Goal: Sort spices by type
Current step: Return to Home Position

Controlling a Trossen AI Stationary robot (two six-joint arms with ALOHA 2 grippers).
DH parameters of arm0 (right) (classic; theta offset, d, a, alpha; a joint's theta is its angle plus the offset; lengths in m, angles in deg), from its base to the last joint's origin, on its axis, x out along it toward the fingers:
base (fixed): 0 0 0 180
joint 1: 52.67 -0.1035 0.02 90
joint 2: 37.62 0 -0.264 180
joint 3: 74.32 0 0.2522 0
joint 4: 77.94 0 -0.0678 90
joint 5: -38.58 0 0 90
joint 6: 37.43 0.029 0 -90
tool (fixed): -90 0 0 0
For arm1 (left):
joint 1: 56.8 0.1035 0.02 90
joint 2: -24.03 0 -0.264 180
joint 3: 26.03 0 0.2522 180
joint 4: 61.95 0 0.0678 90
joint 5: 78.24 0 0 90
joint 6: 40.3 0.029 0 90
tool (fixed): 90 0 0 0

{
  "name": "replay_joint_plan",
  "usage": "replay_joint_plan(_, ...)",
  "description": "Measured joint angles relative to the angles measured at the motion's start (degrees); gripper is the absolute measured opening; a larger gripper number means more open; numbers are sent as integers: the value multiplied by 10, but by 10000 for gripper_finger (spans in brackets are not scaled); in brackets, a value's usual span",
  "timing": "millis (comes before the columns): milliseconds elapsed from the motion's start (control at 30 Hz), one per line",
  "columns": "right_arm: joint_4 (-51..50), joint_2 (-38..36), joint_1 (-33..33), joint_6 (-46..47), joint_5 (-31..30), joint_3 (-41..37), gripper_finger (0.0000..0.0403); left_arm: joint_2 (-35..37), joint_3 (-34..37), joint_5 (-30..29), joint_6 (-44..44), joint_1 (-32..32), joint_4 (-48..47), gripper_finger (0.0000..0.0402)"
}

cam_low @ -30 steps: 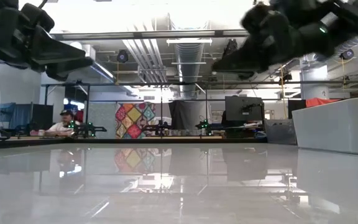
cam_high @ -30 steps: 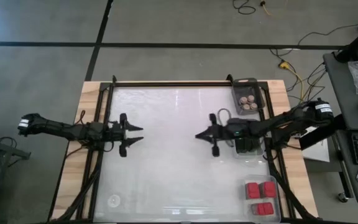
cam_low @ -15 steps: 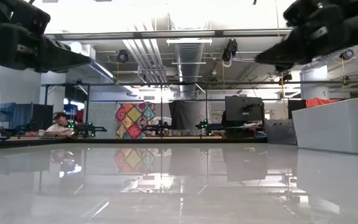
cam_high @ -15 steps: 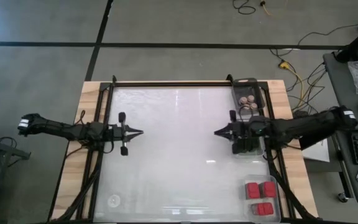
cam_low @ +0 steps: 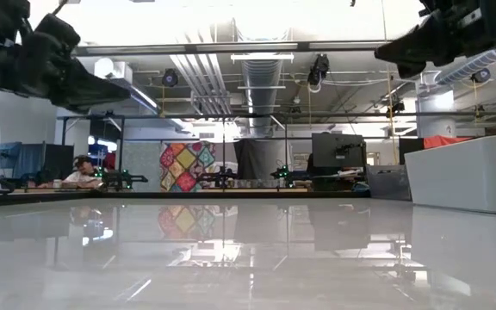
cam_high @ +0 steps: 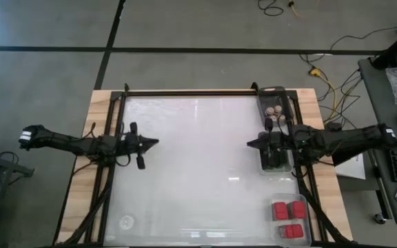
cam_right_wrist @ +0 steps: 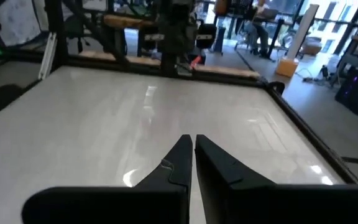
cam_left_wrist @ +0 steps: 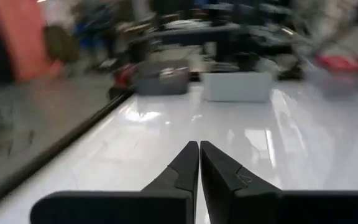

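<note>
Spices sit sorted down the right edge of the tabletop (cam_high: 198, 179), one kind to each container. The round jars with brownish tops (cam_high: 273, 110) are in the dark bin (cam_high: 273, 89) toward the top of the high view. The dark grey blocks (cam_high: 276, 160) lie in a tray midway down that edge, partly hidden beneath the right arm. The red blocks (cam_high: 281, 210) are in a clear tray (cam_high: 276, 232) at the bottom corner. The top and middle groups lie close together, the red blocks farther off.

The right claw (cam_high: 251, 144) hangs just inward of the middle tray, pointing toward the centre, its fingers (cam_right_wrist: 176, 158) pressed together. The left claw (cam_high: 151, 143) hangs over the left side, facing it across the tabletop, its fingers (cam_left_wrist: 188, 163) likewise pressed together. Both are raised off the surface — the low view shows the arms up at its top corners.
</note>
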Motion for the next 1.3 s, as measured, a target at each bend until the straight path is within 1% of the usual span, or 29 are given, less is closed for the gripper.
replay_joint_plan(33, -8, -5, 0, -5, 0, -2, 13, -1, 0, -18, -36, 0, -3, 0)
replay_joint_plan(100, -14, -17, 0, 5, 0, -5, 13, -1, -1, -27, -67, 0, -19, 0)
replay_joint_plan(267, -16, -73, -1, 7, 1, -10, 13, 4, -1, -26, -75, 5, -21, 0)
replay_joint_plan(367, -21, -121, -1, 6, 1, -33, 13, 13, -1, -25, -77, 10, -33, 0)
replay_joint_plan(433, -2, -154, -1, 20, 2, -62, 13, 21, -1, -12, -80, 17, -43, 0)
replay_joint_plan(500, 38, -189, -1, 40, 3, -99, 13, 34, -1, 17, -79, 27, -46, 0)
replay_joint_plan(600, 91, -242, -1, 61, 21, -163, 13, 64, -1, 59, -72, 50, -57, 0)
replay_joint_plan(633, 94, -259, -1, 68, 27, -184, 13, 76, -1, 69, -72, 60, -67, 0)
replay_joint_plan(733, -23, -296, -1, 95, 42, -182, 13, 116, -1, 99, -73, 94, -103, 0)
replay_joint_plan(767, -46, -297, -1, 101, 46, -183, 13, 132, -1, 110, -73, 107, -117, 0)
replay_joint_plan(867, -38, -281, -1, 108, 50, -183, 13, 178, -1, 150, -74, 147, -154, 0)
replay_joint_plan(933, -10, -273, -1, 94, 50, -183, 13, 212, -1, 194, -72, 170, -177, 0)
replay_joint_plan(1000, -6, -270, -1, 75, 50, -183, 13, 242, 3, 246, -69, 189, -197, 0)
replay_joint_plan(1033, -8, -270, -1, 70, 49, -183, 13, 243, 8, 264, -67, 198, -197, 0)
replay_joint_plan(1167, -8, -269, -1, 65, 49, -183, 13, 237, 21, 280, -55, 228, -156, 0)
replay_joint_plan(1300, -16, -264, -1, 83, 45, -183, 13, 238, 22, 293, -38, 245, -153, 0)
